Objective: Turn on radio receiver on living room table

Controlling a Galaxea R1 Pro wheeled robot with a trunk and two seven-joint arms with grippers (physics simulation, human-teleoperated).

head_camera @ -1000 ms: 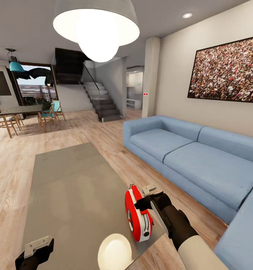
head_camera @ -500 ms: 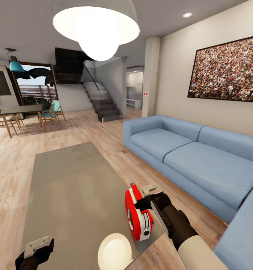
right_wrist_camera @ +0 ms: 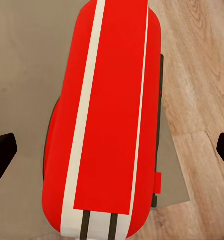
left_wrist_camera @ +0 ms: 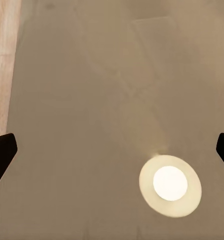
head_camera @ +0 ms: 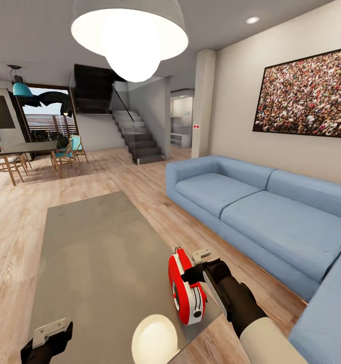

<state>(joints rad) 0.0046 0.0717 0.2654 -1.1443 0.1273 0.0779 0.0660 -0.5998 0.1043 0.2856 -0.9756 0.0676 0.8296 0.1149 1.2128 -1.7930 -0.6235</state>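
The red radio receiver (head_camera: 186, 293) with its white band stands on edge near the front right corner of the grey-beige table (head_camera: 89, 242). My right gripper (head_camera: 196, 268) is right at the radio's top right side, open. In the right wrist view the radio (right_wrist_camera: 112, 115) sits between the two dark fingertips (right_wrist_camera: 2, 155), which stay far apart at the picture's sides. My left gripper (head_camera: 49, 336) hangs open over the table's front left part, with bare tabletop (left_wrist_camera: 92, 75) between its fingertips (left_wrist_camera: 2, 155).
A blue sectional sofa (head_camera: 271, 212) runs along the table's right side, with a strip of wood floor (head_camera: 211, 242) between them. The pendant lamp (head_camera: 130, 30) hangs overhead and is mirrored on the tabletop (head_camera: 154, 338). Stairs (head_camera: 137, 139) and dining chairs (head_camera: 64, 154) lie far behind.
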